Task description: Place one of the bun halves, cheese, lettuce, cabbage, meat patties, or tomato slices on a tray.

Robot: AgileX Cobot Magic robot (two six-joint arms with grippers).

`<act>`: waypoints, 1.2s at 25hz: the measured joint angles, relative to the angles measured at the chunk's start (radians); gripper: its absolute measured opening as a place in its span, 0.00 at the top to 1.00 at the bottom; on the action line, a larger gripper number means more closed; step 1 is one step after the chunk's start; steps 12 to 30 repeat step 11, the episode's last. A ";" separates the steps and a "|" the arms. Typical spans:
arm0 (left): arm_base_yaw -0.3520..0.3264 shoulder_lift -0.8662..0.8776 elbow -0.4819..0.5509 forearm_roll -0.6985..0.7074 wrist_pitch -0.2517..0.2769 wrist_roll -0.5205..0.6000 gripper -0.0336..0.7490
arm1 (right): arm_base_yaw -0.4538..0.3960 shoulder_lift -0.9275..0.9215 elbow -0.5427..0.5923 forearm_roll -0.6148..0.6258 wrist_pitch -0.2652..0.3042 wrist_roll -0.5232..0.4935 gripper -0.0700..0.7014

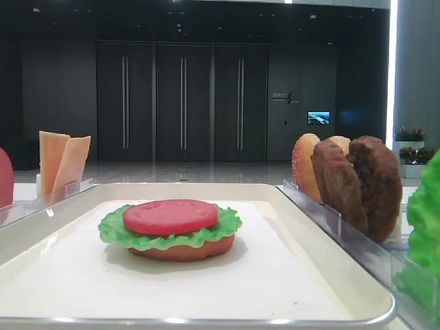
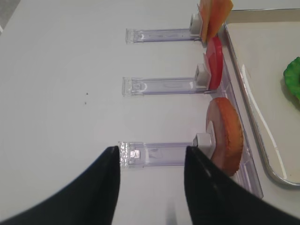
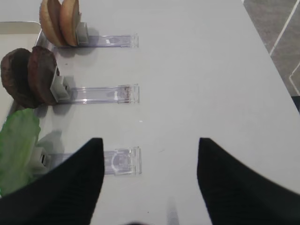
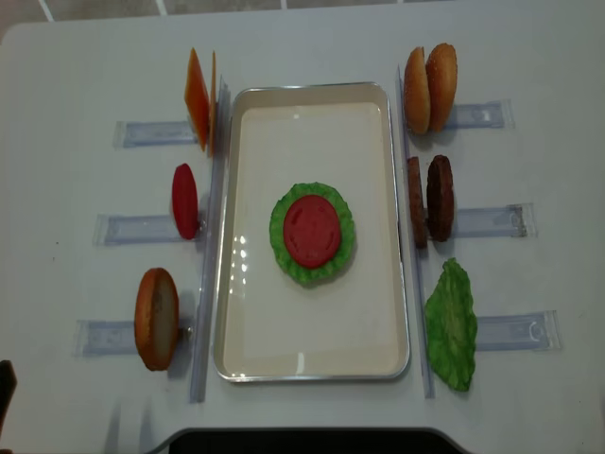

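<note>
While a pinkish-red plastic tomato slice [image 4: 312,230] already lies on the ruffled green lettuce leaf [image 4: 312,268] over a bun half at the middle of the white rimmed tray [image 4: 312,355], a second tomato disc [image 4: 184,200] stands on edge in its clear holder [image 2: 161,86] on the counter [image 4: 76,76], left of the tray. It looks light, stiff and slick; pinching across its flat faces near the top edge seems safest. The left jaws [image 2: 151,161] stand spread, holding nothing, as do the right jaws [image 3: 150,154].
</note>
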 joint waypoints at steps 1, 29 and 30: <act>0.000 0.000 0.000 0.000 0.000 0.000 0.52 | 0.000 0.000 0.000 0.000 0.000 0.000 0.37; 0.000 0.000 0.000 0.000 0.000 0.000 0.53 | 0.000 0.000 0.000 0.000 0.000 0.001 0.37; 0.000 0.000 0.000 0.000 0.000 0.000 0.53 | 0.000 0.000 0.000 0.000 0.000 0.001 0.37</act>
